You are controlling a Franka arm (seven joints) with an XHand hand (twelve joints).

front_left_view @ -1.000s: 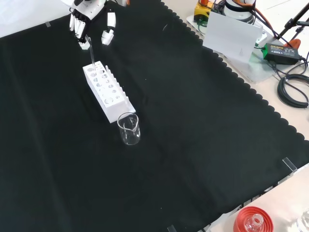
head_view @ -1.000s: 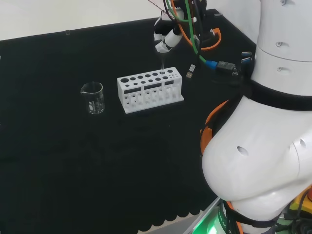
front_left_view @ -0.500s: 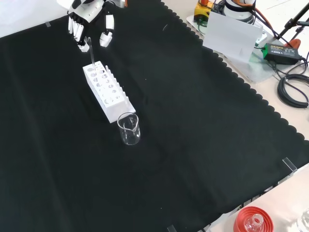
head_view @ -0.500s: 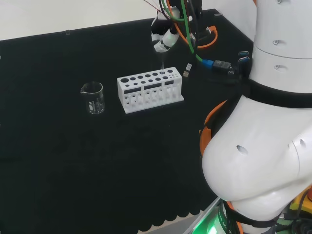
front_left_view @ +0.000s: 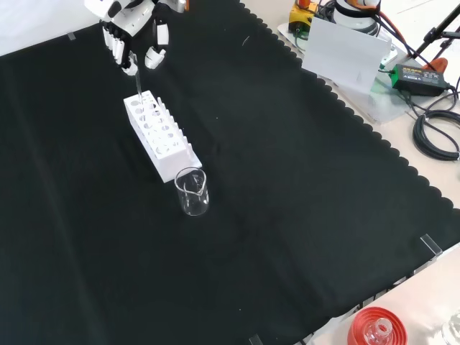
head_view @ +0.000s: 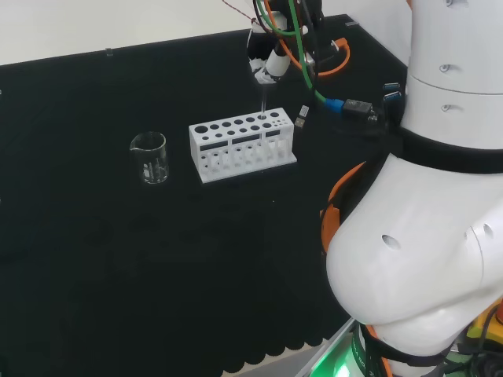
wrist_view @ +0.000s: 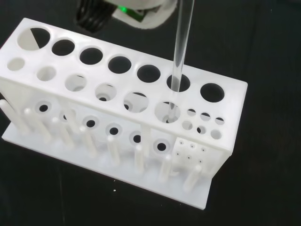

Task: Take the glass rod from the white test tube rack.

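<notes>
No legible writing on the white test tube rack [head_view: 242,147]. Hand [front_left_view: 129,29] hangs above rack's far end in front view, fingers closing round top of glass rod [wrist_view: 179,56]. Rod upright, lower end still inside a rack hole. Glass beaker [head_view: 149,158] stands just beside rack's other end.

glass rod [wrist_view: 180,52] top cut off, hand [wrist_view: 136,10] blurred

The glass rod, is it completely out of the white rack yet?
No, in the wrist view the glass rod still passes down through a hole in the top of the white rack.
</notes>
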